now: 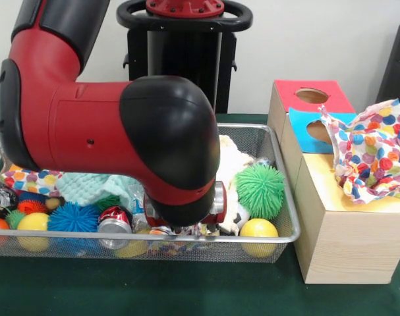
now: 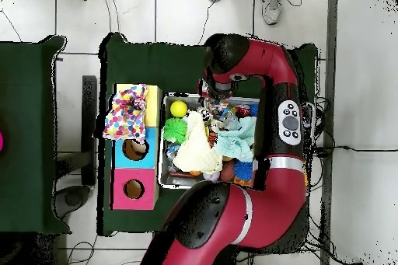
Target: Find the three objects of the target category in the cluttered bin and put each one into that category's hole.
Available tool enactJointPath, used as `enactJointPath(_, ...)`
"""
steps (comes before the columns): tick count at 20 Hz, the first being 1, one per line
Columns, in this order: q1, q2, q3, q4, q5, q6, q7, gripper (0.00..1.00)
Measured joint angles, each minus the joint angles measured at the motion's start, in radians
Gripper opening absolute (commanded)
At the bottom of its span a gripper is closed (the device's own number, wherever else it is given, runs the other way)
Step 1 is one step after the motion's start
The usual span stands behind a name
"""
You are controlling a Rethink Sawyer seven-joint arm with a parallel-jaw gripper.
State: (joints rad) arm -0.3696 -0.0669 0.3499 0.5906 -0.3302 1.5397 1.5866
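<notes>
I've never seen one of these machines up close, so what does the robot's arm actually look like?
The arm is thick and rounded, with glossy red shells and bulbous black caps at the joints. From overhead, one red link carries a light grey oval panel of dark buttons and a pale band further along. The gripper is hidden behind the arm, so its look cannot be told.

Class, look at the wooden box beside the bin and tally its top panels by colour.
Red panel: 1
Blue panel: 1
Yellow panel: 1
Total: 3
</notes>
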Motion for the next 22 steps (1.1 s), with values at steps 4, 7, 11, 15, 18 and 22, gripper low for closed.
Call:
enactJointPath(4, -0.002, 0.01, 0.0, 0.0, 0.0, 0.0, 0.0, 1.0)
enactJointPath(7, -0.003, 0.02, 0.0, 0.0, 0.0, 0.0, 0.0, 1.0)
enactJointPath(11, -0.003, 0.04, 0.0, 0.0, 0.0, 0.0, 0.0, 1.0)
enactJointPath(15, -0.003, 0.052, 0.0, -0.012, 0.008, 0.005, 0.0, 1.0)
enactJointPath(18, -0.003, 0.06, 0.0, -0.027, 0.011, 0.013, 0.0, 1.0)
enactJointPath(22, -0.003, 0.074, 0.0, -0.047, 0.011, 0.017, 0.0, 1.0)
